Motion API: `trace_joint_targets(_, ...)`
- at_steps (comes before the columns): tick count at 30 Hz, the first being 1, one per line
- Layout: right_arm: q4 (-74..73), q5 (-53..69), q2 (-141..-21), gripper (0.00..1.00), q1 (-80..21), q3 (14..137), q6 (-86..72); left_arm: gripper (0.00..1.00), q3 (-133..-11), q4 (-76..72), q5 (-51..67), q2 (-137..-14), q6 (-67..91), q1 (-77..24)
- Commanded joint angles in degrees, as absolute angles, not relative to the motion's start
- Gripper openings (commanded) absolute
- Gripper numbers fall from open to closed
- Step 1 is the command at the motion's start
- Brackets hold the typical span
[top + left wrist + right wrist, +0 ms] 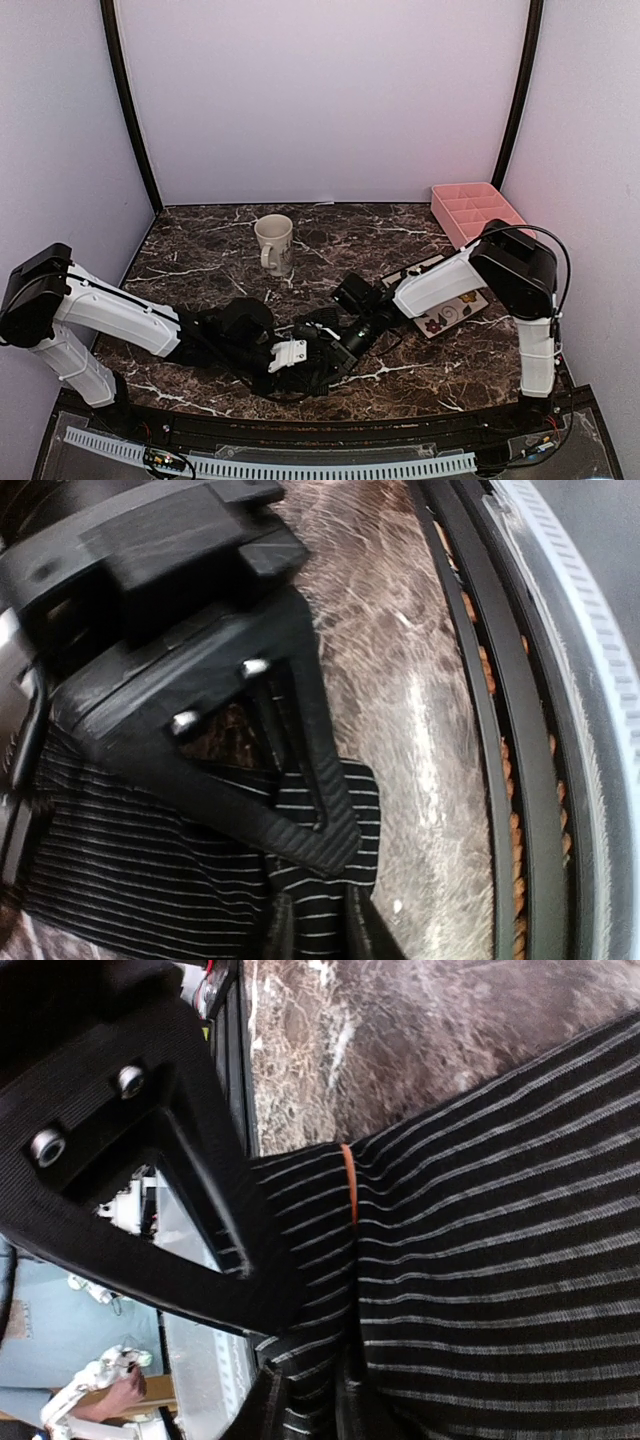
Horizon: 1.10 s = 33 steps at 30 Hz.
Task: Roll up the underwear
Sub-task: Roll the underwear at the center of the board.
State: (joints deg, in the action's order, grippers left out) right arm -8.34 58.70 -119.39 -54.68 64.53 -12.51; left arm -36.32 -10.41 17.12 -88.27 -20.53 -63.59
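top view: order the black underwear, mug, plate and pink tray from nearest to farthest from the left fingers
1. underwear, right at the left fingers
2. mug, behind, slightly left
3. plate, off to the right
4. pink tray, far right corner

Mug (pixel 273 242): on the table (pixel 190 250), toward the back, left of middle.
Tray (pixel 475 210): back right corner.
Plate (pixel 452 308): in front of the tray.
Underwear (pixel 150 870): near the front edge, middle.
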Motion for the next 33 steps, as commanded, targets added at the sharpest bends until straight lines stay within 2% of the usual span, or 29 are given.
trace_joint_targets(1,-9.5,47.8,-115.6,0.22,-53.0,60.4,-12.4,0.10,-37.3,-7.0,21.7,-89.5,-12.6,-63.5)
trace_joint_targets(3,-8.8,45.1,-112.6,0.29,-52.6,58.8,-12.1,0.06,-37.6,-5.8,25.6,-91.1,-10.2,-62.1)
trace_joint_targets(10,-10.3,31.8,-102.1,0.37,-52.1,52.1,-7.9,0.04,-41.2,-4.6,39.7,-97.4,-5.8,-56.0)
trace_joint_targets(15,-5.6,18.6,-85.8,0.42,-52.3,44.6,-6.5,0.04,-44.4,-3.0,48.2,-103.5,-4.1,-52.2)
trace_joint_targets(17,-2.9,12.7,-78.4,0.57,-52.5,41.7,-5.5,0.03,-45.2,-2.6,49.7,-105.7,-3.6,-51.2)
trace_joint_targets(20,2.0,4.6,-70.6,0.97,-52.5,38.0,-7.1,0.04,-46.1,-2.0,51.2,-108.4,-3.7,-49.8)
trace_joint_targets(21,3.6,0.7,-69.3,0.99,-52.5,37.1,-8.8,0.03,-46.6,-1.5,51.2,-109.2,-4.0,-49.4)
trace_joint_targets(23,5.1,-1.6,-68.0,1.00,-52.2,36.4,-9.3,0.04,-47.8,-0.9,52.1,-110.9,-4.2,-48.9)
trace_joint_targets(26,4.5,6.9,-69.3,1.00,-52.1,36.9,-3.5,0.04,-50.6,0.7,53.7,-114.2,-4.7,-48.3)
trace_joint_targets(30,6.9,18.9,-70.0,0.91,-53.5,33.2,6.0,0.04,-53.5,1.1,57.3,-119.0,-4.5,-46.9)
trace_joint_targets(33,14.5,17.8,-67.6,0.86,-57.5,26.1,11.2,0.04,-55.4,1.1,58.8,-121.6,-4.3,-45.9)
